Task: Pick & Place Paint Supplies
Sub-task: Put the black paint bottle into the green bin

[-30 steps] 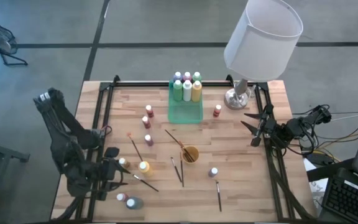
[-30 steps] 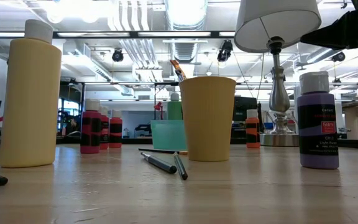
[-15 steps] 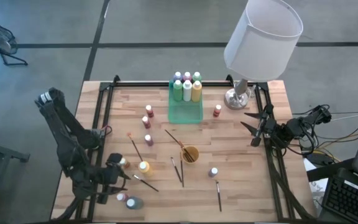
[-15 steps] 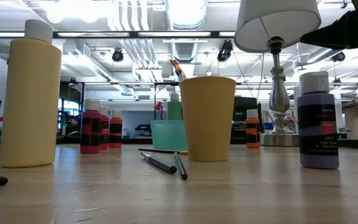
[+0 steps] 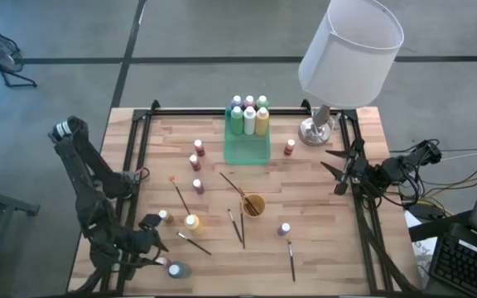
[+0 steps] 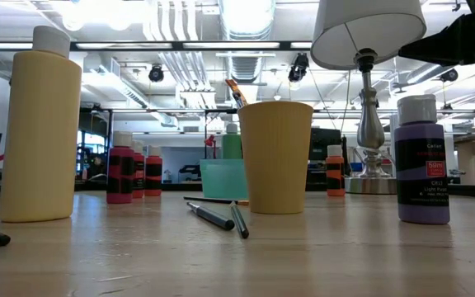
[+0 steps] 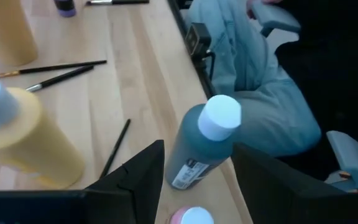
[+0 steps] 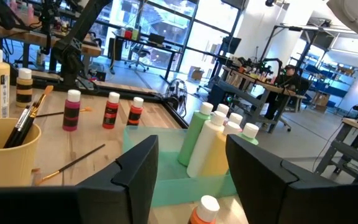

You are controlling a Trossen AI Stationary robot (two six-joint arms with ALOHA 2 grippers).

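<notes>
left gripper (image 7: 194, 171): down at the near-left corner of the worktop (image 5: 321, 248), jaws open with a teal bottle (image 7: 199, 146) standing beyond and below the fingertips, not pinched as far as I can see; from above the arm covers a lot of that corner
teal bottle: white cap, upright, right by the near edge; a white-capped pink bottle (image 7: 184, 216) just beside it is cut off in the wrist view so only its top shows
yellow bottle (image 5: 191, 222): near-left part of the worktop, upright, next to a small white-capped one (image 5: 163, 215) I can't really make out
right gripper (image 5: 336, 168): parked by the right edge, near the lamp (image 5: 338, 62), jaws open and holding nothing
green tray (image 5: 248, 147): middle of the far edge, six bottles (image 5: 249, 116) standing in its far half; the near half looks bare through the plastic
red bottles (image 5: 197, 162): three loose ones left of the tray, plus an orange-red one (image 5: 290, 147) between tray and lamp base
cup (image 5: 253, 204): around the middle, with a brush (image 5: 237, 189) leaning in it; what else is inside is hard to tell
purple bottle (image 5: 284, 228): near-right of the cup, upright
loose brushes (image 5: 240, 228): scattered flat on the near half, thin and easy to lose against the wood; one (image 5: 291, 260) lies close to the near edge
person (image 7: 253, 81): pale blue sleeve or clothing past the near edge in the left wrist view, mostly cropped
</notes>
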